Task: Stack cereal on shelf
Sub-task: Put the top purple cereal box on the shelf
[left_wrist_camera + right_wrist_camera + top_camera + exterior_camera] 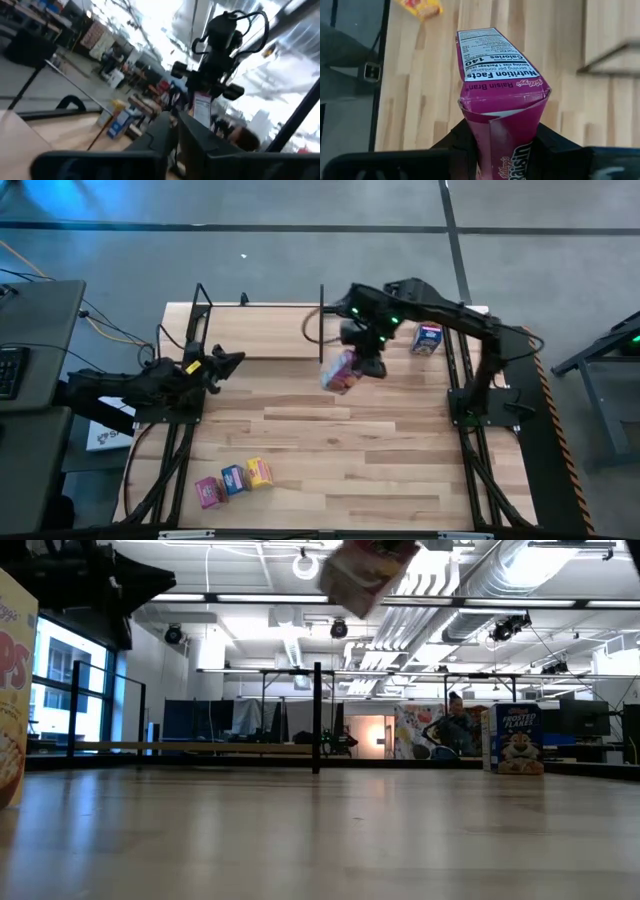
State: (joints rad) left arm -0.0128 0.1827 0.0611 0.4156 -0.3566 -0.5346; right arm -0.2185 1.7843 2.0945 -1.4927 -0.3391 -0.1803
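The right claw (352, 370) clamped a magenta-pink cardboard cereal box (339, 371) above the worktop's middle; the left claw (232, 361), near the left edge, had fingers together

A pink cereal box (366, 570) is seen tilted at the top edge, well above the tabletop (330, 830), partly cut off by the frame. What holds it is not visible here. A dark arm part (85, 580) is seen at the upper left. A large cereal box (14, 690) is cropped at the left edge, close to the camera, standing on the wood. A blue Frosted Flakes box (517, 739) stands upright at the far right of the table. The shelf (200, 748) is seen edge-on at the back, with a black upright post (317, 718) near centre. A person (458, 725) is seen in the room behind.
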